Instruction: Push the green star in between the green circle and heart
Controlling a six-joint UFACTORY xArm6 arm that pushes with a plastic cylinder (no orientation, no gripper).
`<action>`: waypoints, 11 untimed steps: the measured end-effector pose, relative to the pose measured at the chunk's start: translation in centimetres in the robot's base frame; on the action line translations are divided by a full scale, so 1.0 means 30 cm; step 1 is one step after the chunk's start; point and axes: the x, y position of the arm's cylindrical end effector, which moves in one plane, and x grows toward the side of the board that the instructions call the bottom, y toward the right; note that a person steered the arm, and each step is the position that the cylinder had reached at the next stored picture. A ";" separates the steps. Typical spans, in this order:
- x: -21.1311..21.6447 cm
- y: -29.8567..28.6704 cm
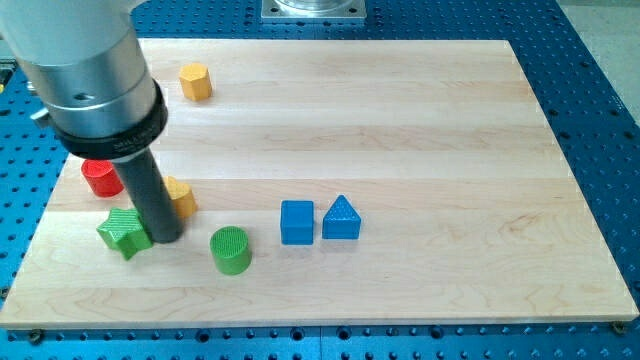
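The green star [122,232] lies at the view's lower left of the wooden board [400,120]. My tip [165,238] rests right against the star's right side, between it and the green circle [231,250], a short cylinder further right. A yellow block [181,197], partly hidden behind the rod, sits just above my tip; its shape is unclear, possibly the heart. A red block [101,177] sits above the star, partly hidden by the arm.
A blue cube [297,222] and a blue triangle [341,218] stand side by side right of the green circle. A yellow hexagon [195,81] sits near the board's top left. The board's left edge is close to the star.
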 end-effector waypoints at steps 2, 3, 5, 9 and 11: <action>0.111 -0.099; 0.126 -0.272; 0.062 -0.407; 0.012 -0.042; 0.012 0.087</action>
